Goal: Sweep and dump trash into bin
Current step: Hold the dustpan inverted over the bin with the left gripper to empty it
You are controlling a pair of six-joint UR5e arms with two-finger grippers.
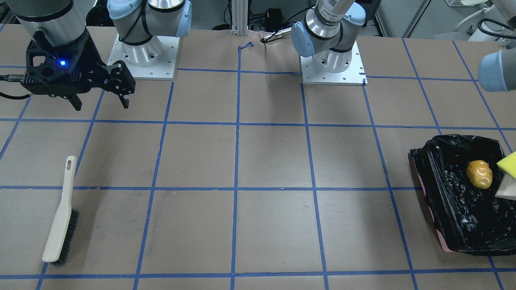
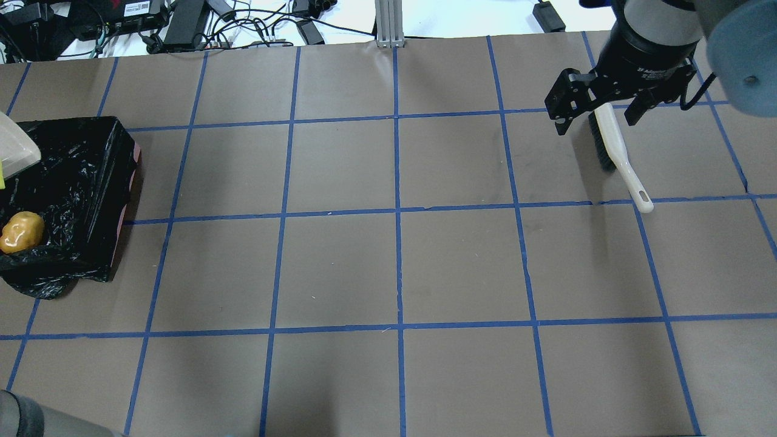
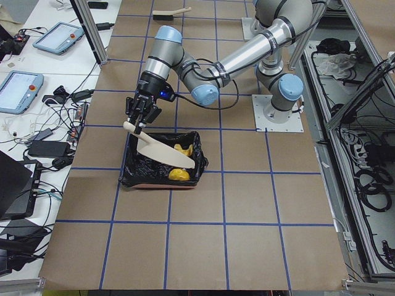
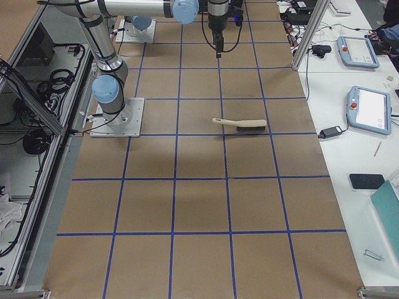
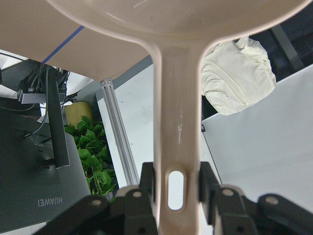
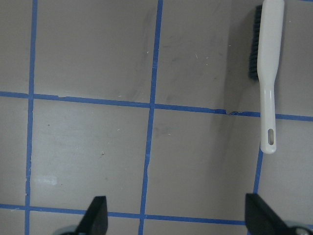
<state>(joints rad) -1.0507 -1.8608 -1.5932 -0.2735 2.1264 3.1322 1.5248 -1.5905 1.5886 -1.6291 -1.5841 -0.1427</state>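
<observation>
The bin (image 1: 443, 209), lined with a black bag, stands at the table's end on my left; it also shows in the overhead view (image 2: 91, 182) and the exterior left view (image 3: 139, 176). A golden-brown lump (image 1: 479, 174) lies inside it. A yellow-green wedge (image 1: 508, 164) shows at the frame edge by the dustpan. I cannot make out the pale cream slice. My left gripper (image 5: 176, 181) is shut on the handle of the beige dustpan (image 3: 163, 154), held tilted over the bin. My right gripper (image 1: 98, 100) is open and empty, hovering above the brush (image 2: 613, 152).
The cream-handled brush (image 1: 60, 213) lies flat on the brown paper table (image 1: 274, 161) marked with blue tape lines, and shows in the right wrist view (image 6: 266, 73). Both arm bases (image 1: 147, 56) stand at the robot's side of the table.
</observation>
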